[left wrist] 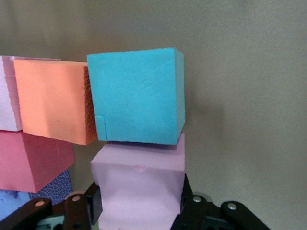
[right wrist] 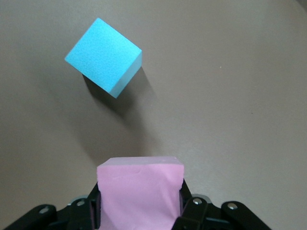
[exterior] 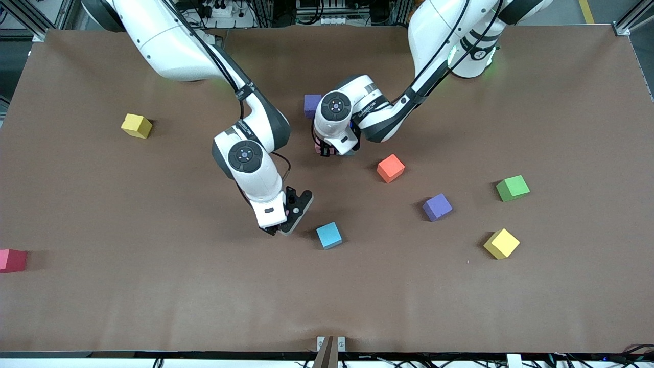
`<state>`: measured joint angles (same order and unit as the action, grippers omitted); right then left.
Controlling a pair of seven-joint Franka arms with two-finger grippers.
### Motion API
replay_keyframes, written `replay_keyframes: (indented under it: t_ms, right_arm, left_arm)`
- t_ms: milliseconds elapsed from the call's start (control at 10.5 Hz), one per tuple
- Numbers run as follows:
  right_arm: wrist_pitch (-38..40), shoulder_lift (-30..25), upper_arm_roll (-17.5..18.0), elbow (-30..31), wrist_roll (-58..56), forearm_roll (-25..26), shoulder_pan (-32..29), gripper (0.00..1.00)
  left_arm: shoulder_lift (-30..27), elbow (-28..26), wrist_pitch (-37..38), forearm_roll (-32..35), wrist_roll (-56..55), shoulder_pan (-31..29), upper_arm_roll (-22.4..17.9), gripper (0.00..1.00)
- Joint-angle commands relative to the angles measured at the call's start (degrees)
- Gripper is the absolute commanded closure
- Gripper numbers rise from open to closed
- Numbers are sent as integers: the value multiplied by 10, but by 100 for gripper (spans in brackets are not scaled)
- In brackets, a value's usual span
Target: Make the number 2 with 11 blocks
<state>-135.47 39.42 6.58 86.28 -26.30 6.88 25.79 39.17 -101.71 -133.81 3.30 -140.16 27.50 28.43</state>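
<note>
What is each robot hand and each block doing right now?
left gripper: shut on a pink block, beside the grouped blocks.
light blue block in the group: touching the held pink one.
orange block in the group: beside that blue one.
right gripper: shut on another pink block, above the table.
loose light blue block: lying on the table, untouched.

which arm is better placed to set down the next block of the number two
Left. The left gripper holds a pink block right against the cluster already started, beside a blue block. The right gripper holds its own pink block away from it.
</note>
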Motion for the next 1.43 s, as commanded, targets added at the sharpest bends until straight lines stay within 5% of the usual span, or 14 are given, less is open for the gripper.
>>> replay_keyframes:
  t_ms: [0,286,573,668,763,1336]
  right_arm:
    - [14,-16,3,14,-30,-1,-3,100]
    - [21,-17,-2,14,-85,-2,-7,100]
    - [34,-25,-6,27,-196,-2,-9,100]
    - [34,-30,-6,28,-206,-2,-7,100]
    - [34,-34,-6,27,-209,-2,-5,100]
    - [37,-58,-7,56,-285,-2,-8,100]
  left_arm:
    - [-16,-22,-15,-1,-3,1,-1,100]
    - [-16,-26,-22,-1,8,2,0,100]
    - [-16,-32,-22,-1,10,2,-1,74]
    - [-17,-34,-22,-1,12,0,-1,53]
    - [-17,-33,-18,-1,11,1,-1,22]
    - [-44,-27,9,-3,1,1,0,22]
